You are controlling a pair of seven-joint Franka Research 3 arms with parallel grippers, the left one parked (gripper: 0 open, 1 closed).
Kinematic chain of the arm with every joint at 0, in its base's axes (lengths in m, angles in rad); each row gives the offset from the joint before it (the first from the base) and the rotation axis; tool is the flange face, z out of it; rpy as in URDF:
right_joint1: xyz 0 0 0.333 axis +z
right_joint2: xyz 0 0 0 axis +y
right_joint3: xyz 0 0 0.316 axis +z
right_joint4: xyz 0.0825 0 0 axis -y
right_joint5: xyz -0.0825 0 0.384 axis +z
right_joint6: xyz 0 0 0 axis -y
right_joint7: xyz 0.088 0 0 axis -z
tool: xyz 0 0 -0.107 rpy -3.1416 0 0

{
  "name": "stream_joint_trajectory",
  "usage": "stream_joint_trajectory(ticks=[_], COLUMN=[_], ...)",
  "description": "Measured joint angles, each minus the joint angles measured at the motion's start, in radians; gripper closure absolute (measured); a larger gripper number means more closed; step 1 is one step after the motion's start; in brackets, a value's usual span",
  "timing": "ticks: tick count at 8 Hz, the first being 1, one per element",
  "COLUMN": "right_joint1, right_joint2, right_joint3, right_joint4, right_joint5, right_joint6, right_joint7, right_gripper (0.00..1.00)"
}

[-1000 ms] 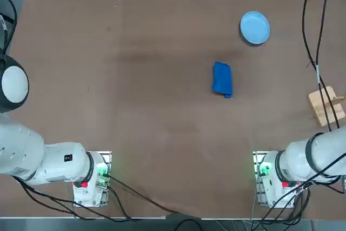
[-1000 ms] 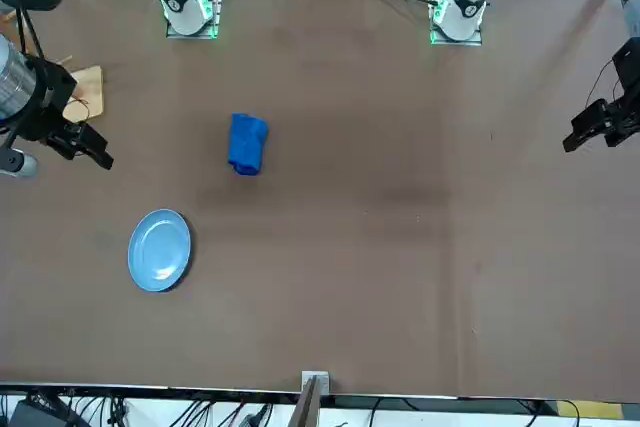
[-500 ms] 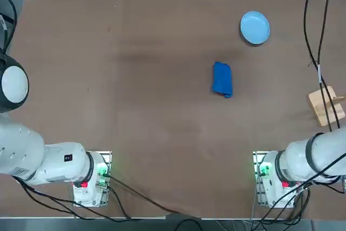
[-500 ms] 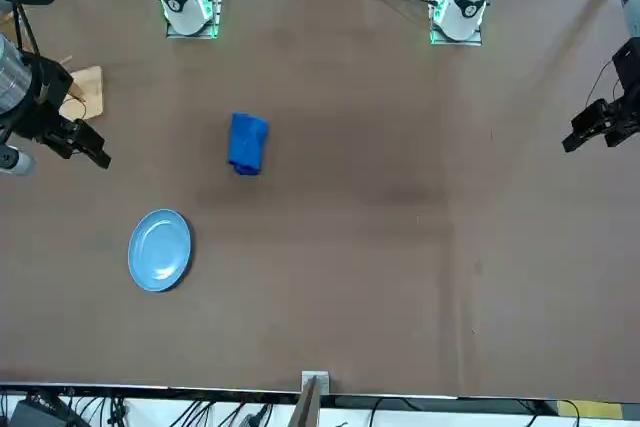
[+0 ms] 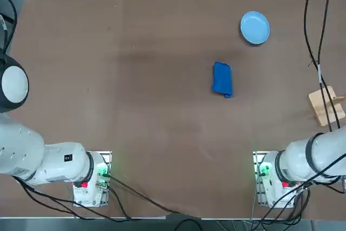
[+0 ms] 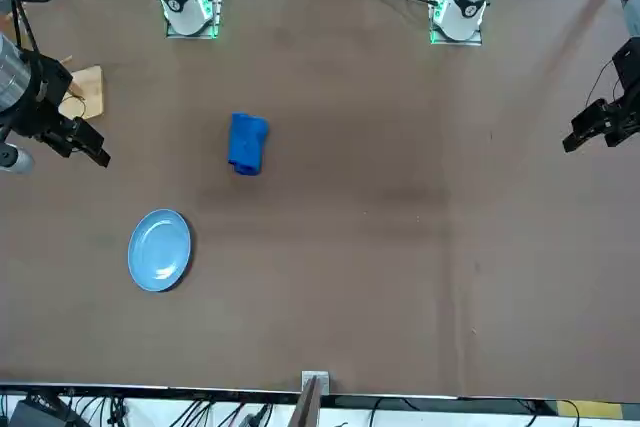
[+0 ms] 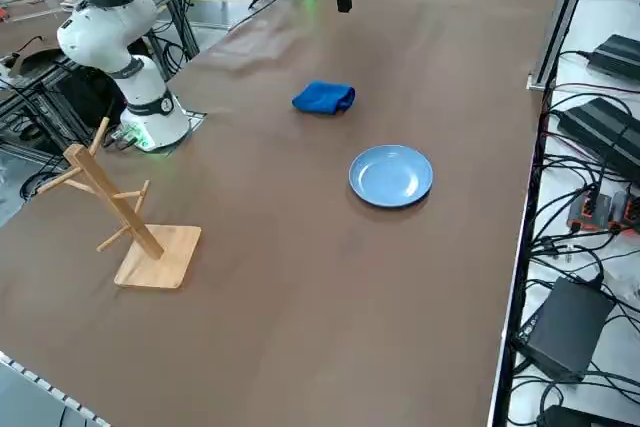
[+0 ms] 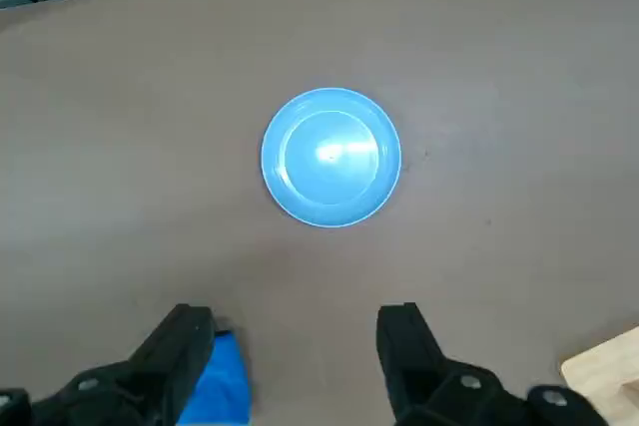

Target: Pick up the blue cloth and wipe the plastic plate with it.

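Blue cloth [image 5: 222,80] lies bunched on table [image 5: 162,133], right of middle, as we look from robot's side, twelve o'clock pointing away from arm bases. Next, we see plastic plate [image 5: 254,27] flat on table, one o'clock from cloth. Right gripper [image 8: 297,315] hangs above table, roughly three o'clock from cloth; we see fingers spread wide, gripping nothing. Farther right, wooden stand [image 7: 158,257], between three and four o'clock from cloth.
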Motion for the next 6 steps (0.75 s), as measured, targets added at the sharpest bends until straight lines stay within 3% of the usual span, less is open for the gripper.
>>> stream_joint_trajectory(ticks=[6], right_joint1=[0.001], right_joint2=[0.0], right_joint3=[0.0], right_joint4=[0.0], right_joint5=[-0.003], right_joint6=[-0.007], right_joint7=[-0.002], right_gripper=[0.0])
